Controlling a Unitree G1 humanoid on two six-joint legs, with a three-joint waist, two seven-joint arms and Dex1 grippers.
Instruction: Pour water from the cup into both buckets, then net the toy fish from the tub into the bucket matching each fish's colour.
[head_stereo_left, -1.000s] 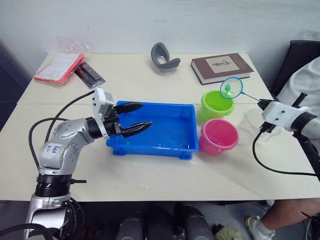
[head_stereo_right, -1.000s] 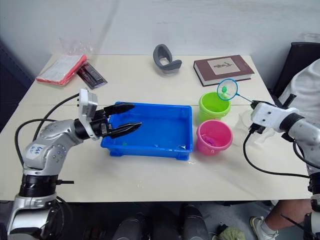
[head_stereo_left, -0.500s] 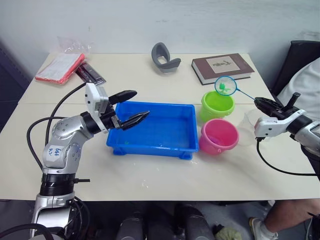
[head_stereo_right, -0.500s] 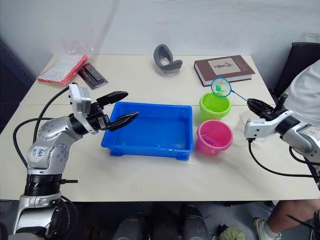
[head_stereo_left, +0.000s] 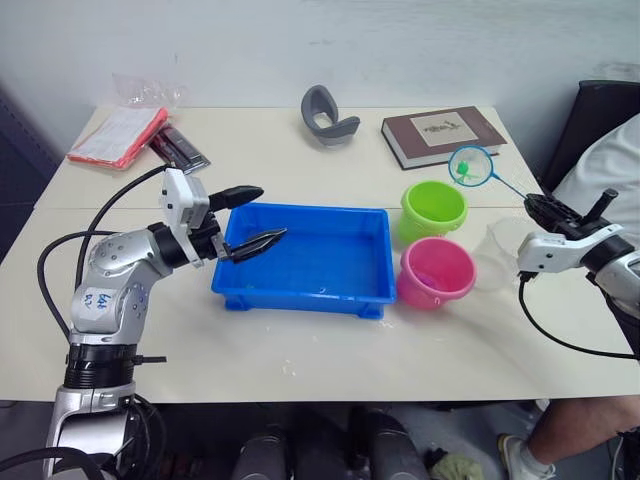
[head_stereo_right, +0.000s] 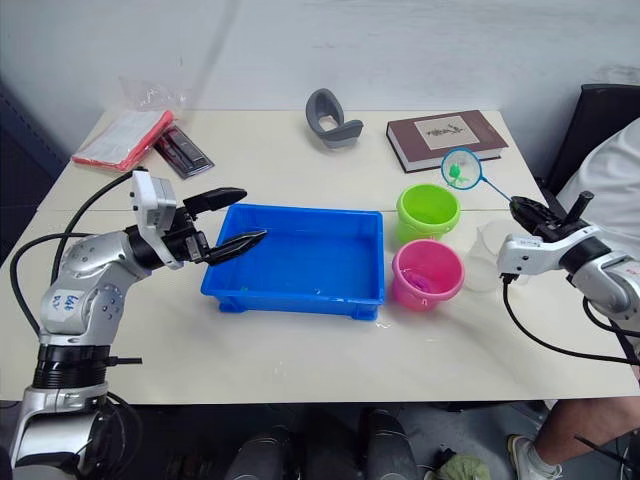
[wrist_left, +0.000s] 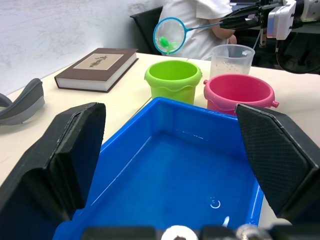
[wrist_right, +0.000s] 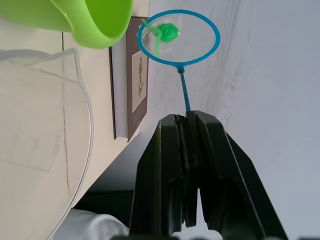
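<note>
Left eye view showed the right tool (head_stereo_left: 541, 206) near the bench's right edge, its two black fingers clamped together on the thin stick of the net (head_stereo_left: 469, 166). From that tool the stick ran toward the middle and far side of the bench, ending at the blue hoop, which hung in the air just past the far right rim of the green bucket (head_stereo_left: 433, 209), not yet over its mouth. A small green fish (wrist_right: 167, 33) sat in the mesh. The pink bucket (head_stereo_left: 436, 272) stood nearer, touching the green one, with the clear cup (head_stereo_left: 499, 252) beside it, below the right arm. The right arm was plainly the nearer one to both buckets; tipping the fish in would, I judge, need the hoop brought back over the green opening. The left tool (head_stereo_left: 246, 218) hovered with fingers apart at the near left end of the blue tub (head_stereo_left: 305, 295), holding nothing. Compared with half a second earlier, the hoop had drifted rightward off the green bucket, and the left tool had pulled back toward the tub's left edge.
</note>
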